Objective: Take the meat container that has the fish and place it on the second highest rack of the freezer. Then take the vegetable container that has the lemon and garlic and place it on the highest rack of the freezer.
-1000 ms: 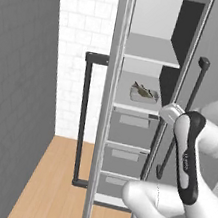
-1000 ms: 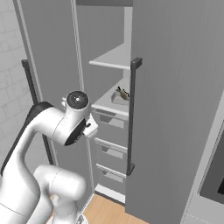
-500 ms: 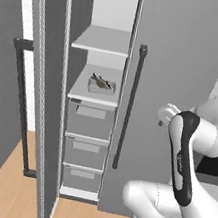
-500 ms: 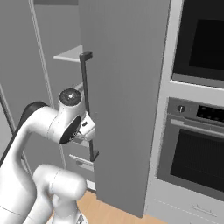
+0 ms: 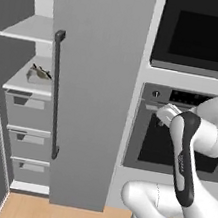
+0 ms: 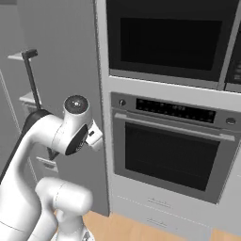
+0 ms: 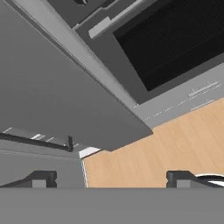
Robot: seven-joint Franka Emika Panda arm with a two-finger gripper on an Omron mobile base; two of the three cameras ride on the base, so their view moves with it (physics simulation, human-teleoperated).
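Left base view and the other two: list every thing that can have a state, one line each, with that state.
Tall grey freezer door with the long black bar handle: swung open.
Small dark fish in its tray: resting on a light-grey freezer shelf.
Grey freezer drawers: shut.
Black-glass built-in oven door: shut.
Two-finger gripper: open, holding nothing.
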